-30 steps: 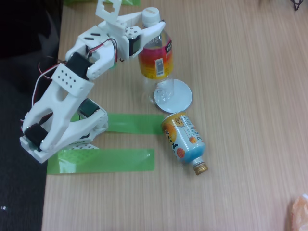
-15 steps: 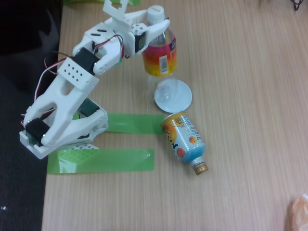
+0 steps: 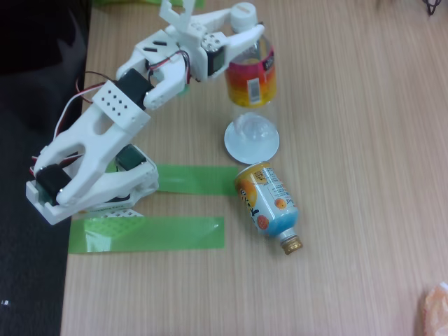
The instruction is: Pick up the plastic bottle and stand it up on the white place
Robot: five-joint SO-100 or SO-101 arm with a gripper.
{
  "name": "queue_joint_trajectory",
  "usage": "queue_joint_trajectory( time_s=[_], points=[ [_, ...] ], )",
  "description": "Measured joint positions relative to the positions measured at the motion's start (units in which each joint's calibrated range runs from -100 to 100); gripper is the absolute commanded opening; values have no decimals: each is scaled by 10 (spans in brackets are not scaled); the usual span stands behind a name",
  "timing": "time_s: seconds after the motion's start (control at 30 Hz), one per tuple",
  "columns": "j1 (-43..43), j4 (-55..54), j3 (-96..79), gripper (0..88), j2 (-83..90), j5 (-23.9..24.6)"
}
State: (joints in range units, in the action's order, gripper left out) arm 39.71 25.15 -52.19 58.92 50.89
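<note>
In the fixed view, the clear plastic bottle (image 3: 253, 80) with a white cap and red-yellow label stands upright, its clear base over the round white place (image 3: 251, 139). My gripper (image 3: 243, 36) is shut on the bottle's neck just under the cap. The white arm reaches in from the left. I cannot tell whether the base rests on the disc or hovers just above it.
An orange-and-light-blue bottle-can (image 3: 268, 204) with a gold cap lies on its side just below the disc. Two green tape strips (image 3: 189, 179) lie beside the arm's base (image 3: 91, 182). The wooden table stretches free to the right; an orange object (image 3: 435, 308) sits at the bottom right corner.
The arm has carried the bottle to the right, from the disc's left edge to over its middle, and the bottle now stands more upright.
</note>
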Motion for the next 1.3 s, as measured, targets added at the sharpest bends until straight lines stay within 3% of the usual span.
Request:
queue_joint_trajectory(
  time_s=[0.8,1.3],
  points=[
    [-15,-3,-34,103,-2,0],
    [23,-3,-36,103,-2,0]
  ],
)
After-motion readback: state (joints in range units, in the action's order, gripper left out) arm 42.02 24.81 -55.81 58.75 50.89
